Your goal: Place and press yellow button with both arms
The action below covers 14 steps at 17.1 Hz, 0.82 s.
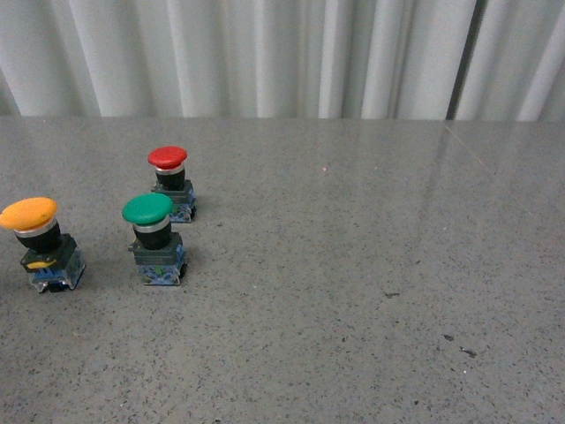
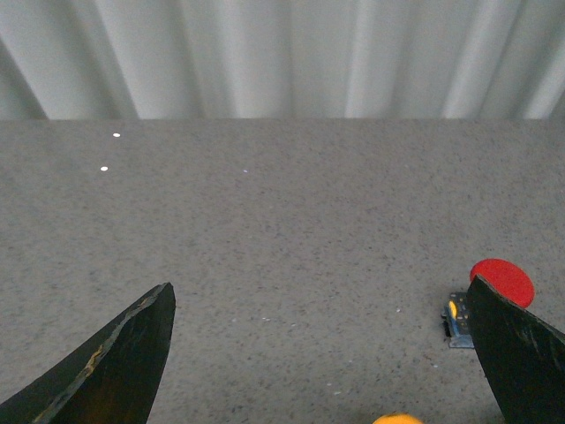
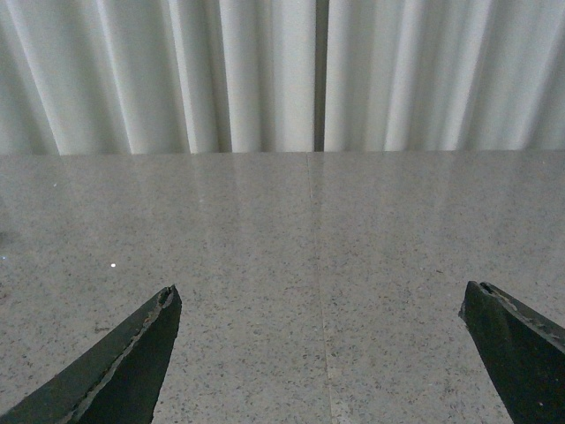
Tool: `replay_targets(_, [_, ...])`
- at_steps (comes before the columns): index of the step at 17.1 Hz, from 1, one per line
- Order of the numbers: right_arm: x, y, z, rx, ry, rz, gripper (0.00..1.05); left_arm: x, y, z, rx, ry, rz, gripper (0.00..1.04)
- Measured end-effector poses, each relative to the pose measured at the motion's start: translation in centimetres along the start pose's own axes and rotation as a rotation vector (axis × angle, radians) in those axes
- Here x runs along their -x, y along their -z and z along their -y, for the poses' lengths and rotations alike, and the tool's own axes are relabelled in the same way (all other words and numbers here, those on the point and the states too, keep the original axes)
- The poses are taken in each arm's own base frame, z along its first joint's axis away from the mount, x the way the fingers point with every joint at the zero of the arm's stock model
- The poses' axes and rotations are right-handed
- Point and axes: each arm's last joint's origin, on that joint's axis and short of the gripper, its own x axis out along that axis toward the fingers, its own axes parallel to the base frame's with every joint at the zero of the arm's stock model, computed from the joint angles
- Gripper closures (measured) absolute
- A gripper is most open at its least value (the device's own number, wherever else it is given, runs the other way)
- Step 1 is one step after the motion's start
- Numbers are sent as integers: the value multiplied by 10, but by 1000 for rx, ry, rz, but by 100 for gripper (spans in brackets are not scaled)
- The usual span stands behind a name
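The fingers of my left gripper are wide apart, and my right gripper is the same. Both point forward over the table. The yellow button stands upright left of the green button, not touching.

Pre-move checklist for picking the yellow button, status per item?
1. Is the yellow button found and upright: ok, at the far left of the table in the front view.
2. Is the left gripper open and empty: ok.
3. Is the right gripper open and empty: ok.
4. Is the left gripper centred on the yellow button: not ok. Only a sliver of its cap shows at the edge of the left wrist view, and the red button sits beside one finger.
5. Is there a gap to the green button: ok, they stand apart.
6. Is there a marked placing spot: cannot tell, none visible.
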Motion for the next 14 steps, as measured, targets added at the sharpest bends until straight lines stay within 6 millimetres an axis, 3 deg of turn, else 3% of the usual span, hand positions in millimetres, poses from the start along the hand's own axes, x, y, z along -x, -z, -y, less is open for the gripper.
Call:
replay_targets(6, [0, 0, 0, 0, 0, 0, 7, -36, 32, 21, -2, 66, -181, 7])
replay_targets(14, [0, 0, 0, 0, 0, 0, 7, -40, 77, 30, 36, 91, -287, 10])
